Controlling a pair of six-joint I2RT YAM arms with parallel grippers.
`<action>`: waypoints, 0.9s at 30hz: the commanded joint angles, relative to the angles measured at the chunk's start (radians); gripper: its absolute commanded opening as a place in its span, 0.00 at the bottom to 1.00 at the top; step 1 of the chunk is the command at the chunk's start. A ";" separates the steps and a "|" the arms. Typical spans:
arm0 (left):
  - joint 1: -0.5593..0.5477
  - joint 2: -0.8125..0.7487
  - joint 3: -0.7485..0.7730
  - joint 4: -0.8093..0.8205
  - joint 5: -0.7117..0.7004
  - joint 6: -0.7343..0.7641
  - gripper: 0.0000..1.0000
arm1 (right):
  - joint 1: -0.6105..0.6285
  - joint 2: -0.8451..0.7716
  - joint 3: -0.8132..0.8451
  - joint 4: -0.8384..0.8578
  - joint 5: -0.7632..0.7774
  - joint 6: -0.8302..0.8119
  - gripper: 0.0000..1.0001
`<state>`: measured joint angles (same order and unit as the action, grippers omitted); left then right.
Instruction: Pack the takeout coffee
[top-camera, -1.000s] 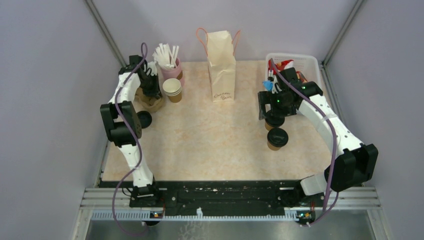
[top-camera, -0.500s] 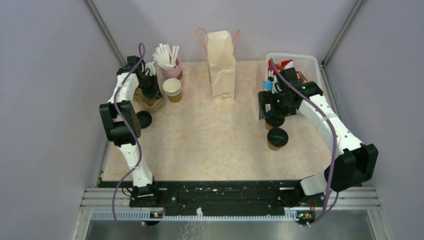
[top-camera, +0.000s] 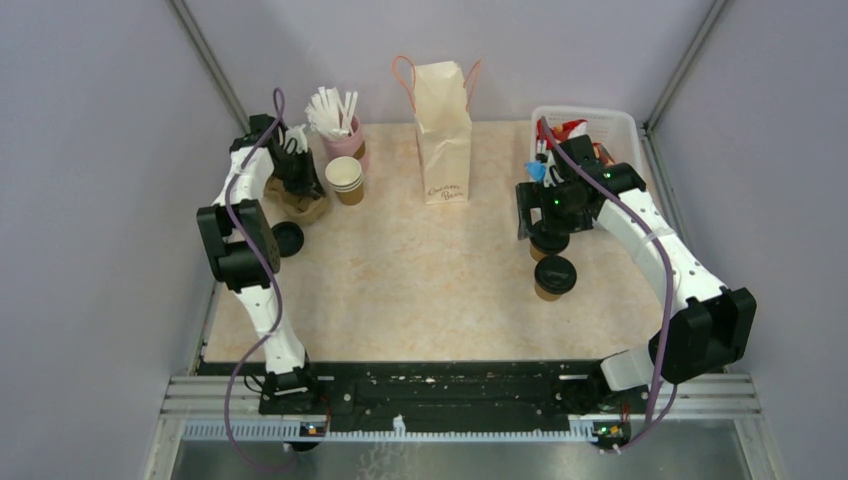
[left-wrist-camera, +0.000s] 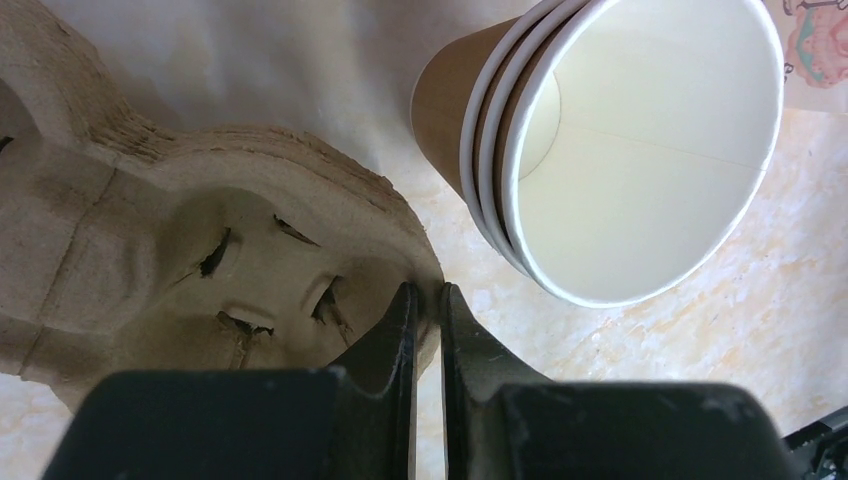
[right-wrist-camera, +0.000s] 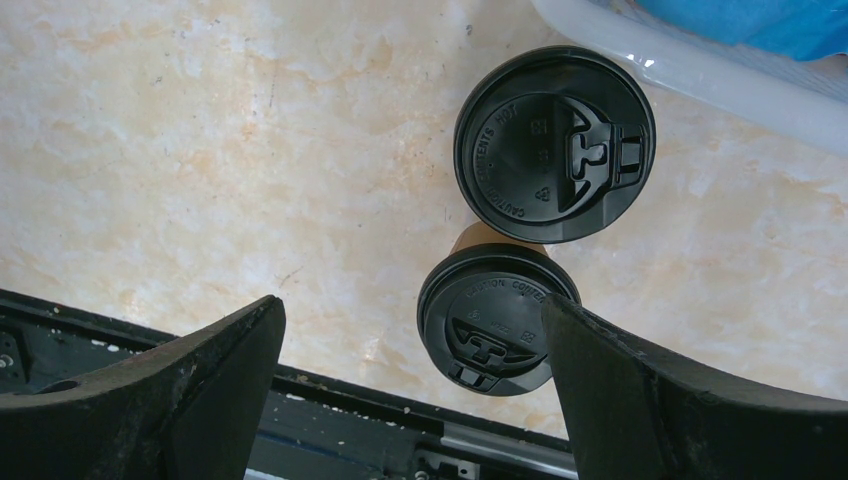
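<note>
Two takeout coffee cups, brown paper with black lids, stand on the right of the table: one (top-camera: 555, 276) (right-wrist-camera: 495, 325) nearer the front, the other (top-camera: 547, 243) (right-wrist-camera: 555, 145) just behind it. My right gripper (top-camera: 543, 222) (right-wrist-camera: 410, 305) hovers above them, open wide; its right finger (right-wrist-camera: 640, 400) overlaps the near cup's lid in the right wrist view. At the back left, my left gripper (top-camera: 297, 178) (left-wrist-camera: 426, 298) is shut on the rim of a brown pulp cup carrier (top-camera: 308, 207) (left-wrist-camera: 200, 250). A tall paper bag (top-camera: 443, 130) stands upright at the back centre.
A stack of lidless white-rimmed cups (top-camera: 345, 178) (left-wrist-camera: 620, 150) sits right beside the carrier, with a pink cup of straws (top-camera: 338, 125) behind it. A loose black lid (top-camera: 288, 238) lies near the left edge. A white bin (top-camera: 600, 122) of packets stands at the back right.
The left gripper has stayed in place, keeping its pinch on the carrier. The right arm and both lidded cups have not moved.
</note>
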<state>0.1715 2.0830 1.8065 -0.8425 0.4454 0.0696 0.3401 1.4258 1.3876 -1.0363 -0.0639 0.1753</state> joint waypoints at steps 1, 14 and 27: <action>0.019 0.022 -0.007 -0.021 0.065 -0.012 0.09 | 0.012 -0.037 0.013 0.016 0.015 -0.010 0.99; 0.042 0.025 -0.006 -0.010 0.143 -0.035 0.09 | 0.011 -0.033 0.018 0.014 0.016 -0.011 0.99; 0.100 0.036 -0.027 0.009 0.301 -0.068 0.08 | 0.013 -0.036 0.014 0.016 0.015 -0.012 0.99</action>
<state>0.2440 2.1029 1.8019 -0.8375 0.6331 0.0284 0.3401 1.4258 1.3876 -1.0363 -0.0605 0.1753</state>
